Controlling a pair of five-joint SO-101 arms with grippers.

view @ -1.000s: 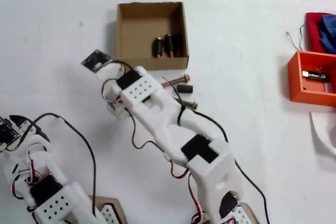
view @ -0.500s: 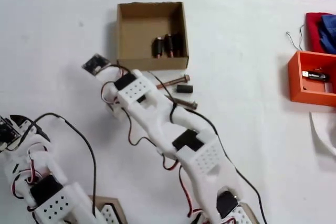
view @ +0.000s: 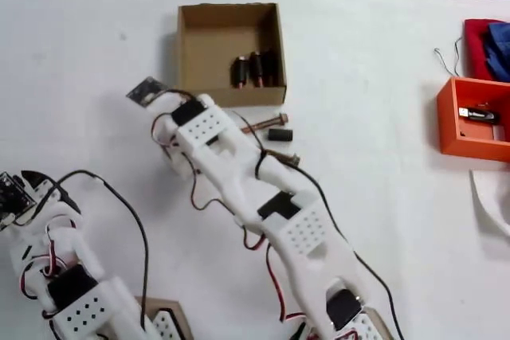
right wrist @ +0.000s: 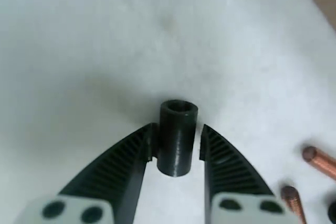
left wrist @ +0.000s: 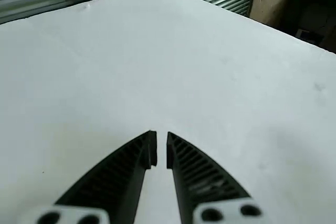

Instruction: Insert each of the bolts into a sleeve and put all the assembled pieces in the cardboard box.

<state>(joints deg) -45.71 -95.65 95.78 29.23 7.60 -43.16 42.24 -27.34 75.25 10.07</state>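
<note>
A black sleeve (right wrist: 177, 139) stands upright on the white table between the fingers of my right gripper (right wrist: 176, 142), which are still open around it. Copper bolt ends (right wrist: 320, 162) lie just beyond it. From above, my right arm (view: 209, 137) stretches to a spot just below the cardboard box (view: 191, 53), which holds several dark assembled pieces (view: 255, 69). Two bolts (view: 267, 123) (view: 283, 157) and another sleeve (view: 280, 134) lie beside the arm, near the box's front wall. My left gripper (left wrist: 161, 150) is shut on nothing above bare table, at the near left.
An orange tray (view: 454, 129) with a small dark item stands at the right edge, red and blue cloth (view: 488, 45) behind it. My left arm (view: 72, 288) and its cables take up the near left corner.
My right arm has stretched out lower and its wrist has shifted slightly toward the box. The left arm has barely stirred.
</note>
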